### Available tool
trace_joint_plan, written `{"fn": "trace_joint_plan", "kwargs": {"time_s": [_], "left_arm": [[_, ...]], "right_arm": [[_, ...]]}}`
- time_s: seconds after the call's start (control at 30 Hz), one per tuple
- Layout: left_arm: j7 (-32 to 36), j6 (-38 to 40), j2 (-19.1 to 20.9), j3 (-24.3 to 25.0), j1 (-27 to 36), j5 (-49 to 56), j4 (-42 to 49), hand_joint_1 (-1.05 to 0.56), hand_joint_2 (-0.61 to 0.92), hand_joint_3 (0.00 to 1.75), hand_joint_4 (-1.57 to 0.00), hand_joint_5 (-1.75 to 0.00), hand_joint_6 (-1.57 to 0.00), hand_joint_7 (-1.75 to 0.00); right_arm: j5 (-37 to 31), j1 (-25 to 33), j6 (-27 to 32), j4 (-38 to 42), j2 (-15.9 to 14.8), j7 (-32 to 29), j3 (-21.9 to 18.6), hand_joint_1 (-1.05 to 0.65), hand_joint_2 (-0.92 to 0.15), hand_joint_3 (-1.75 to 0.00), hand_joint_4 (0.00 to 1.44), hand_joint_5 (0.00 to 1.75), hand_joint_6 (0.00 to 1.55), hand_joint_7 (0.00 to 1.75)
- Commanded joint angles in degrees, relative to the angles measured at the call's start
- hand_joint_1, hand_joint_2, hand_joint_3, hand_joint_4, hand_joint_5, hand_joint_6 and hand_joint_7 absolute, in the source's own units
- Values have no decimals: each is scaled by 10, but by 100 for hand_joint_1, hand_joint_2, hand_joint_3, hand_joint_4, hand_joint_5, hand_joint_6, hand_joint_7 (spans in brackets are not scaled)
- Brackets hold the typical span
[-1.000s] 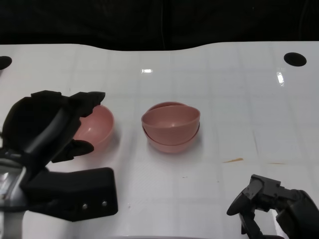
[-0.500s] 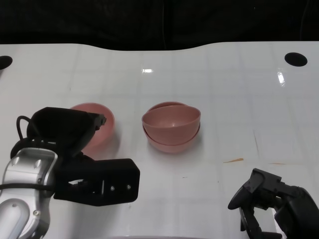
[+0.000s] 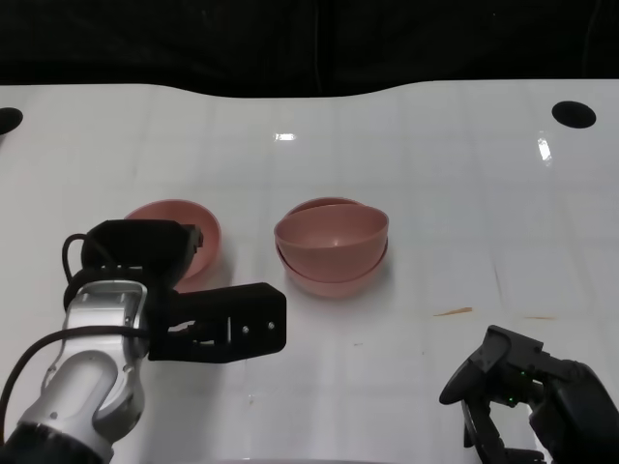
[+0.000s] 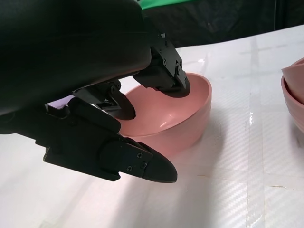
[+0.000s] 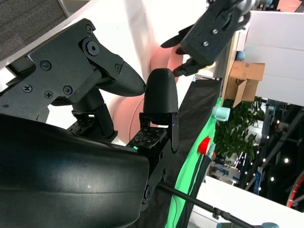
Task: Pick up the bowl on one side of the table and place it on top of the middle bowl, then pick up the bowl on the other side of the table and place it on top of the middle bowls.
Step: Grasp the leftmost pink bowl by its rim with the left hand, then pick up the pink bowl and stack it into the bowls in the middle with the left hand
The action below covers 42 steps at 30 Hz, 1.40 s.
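Observation:
Two pink bowls sit stacked (image 3: 332, 246) at the table's middle, the upper one slightly tilted. A single pink bowl (image 3: 184, 220) stands to their left. My left hand (image 3: 145, 256) covers its near side. In the left wrist view its fingers (image 4: 166, 78) reach over the rim into the bowl (image 4: 183, 118), and the thumb (image 4: 142, 164) lies outside the wall with a small gap. Nothing is lifted. My right hand (image 3: 522, 396) hovers above the table at the near right, holding nothing, fingers (image 5: 160, 92) closed. The stack's edge (image 4: 297, 95) shows in the left wrist view.
A white glossy table (image 3: 435, 174) with a faint grid runs to a dark backdrop. Black round holes sit at its far right (image 3: 573, 114) and far left (image 3: 8, 120). A small brown mark (image 3: 453, 311) lies right of the stack.
My left arm has dropped and turned, bringing the hand down onto the left bowl's near rim with the thumb now pointing right. The bowls and right hand have stayed put.

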Motion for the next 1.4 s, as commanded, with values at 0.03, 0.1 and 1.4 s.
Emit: {"fn": "trace_joint_plan", "kwargs": {"time_s": [0.03, 0.1, 1.4], "left_arm": [[74, -37, 6, -3, -20, -25, 61, -46, 92, 7, -79, -88, -71, -2], [115, -67, 10, -5, -25, -41, 90, -38, 92, 10, -77, -137, -88, -5], [213, -136, 86, 21, -47, -70, -82, -32, 92, 9, -87, -175, -87, -103]], "right_arm": [[1, -1, 0, 1, 2, 1, -6, -17, -48, -129, 78, 174, 73, 142], [-3, -1, 0, 0, 4, -1, -7, -17, -47, -130, 78, 173, 73, 142], [1, -10, 15, 7, 18, 5, -19, -16, -46, -131, 77, 172, 75, 140]]}}
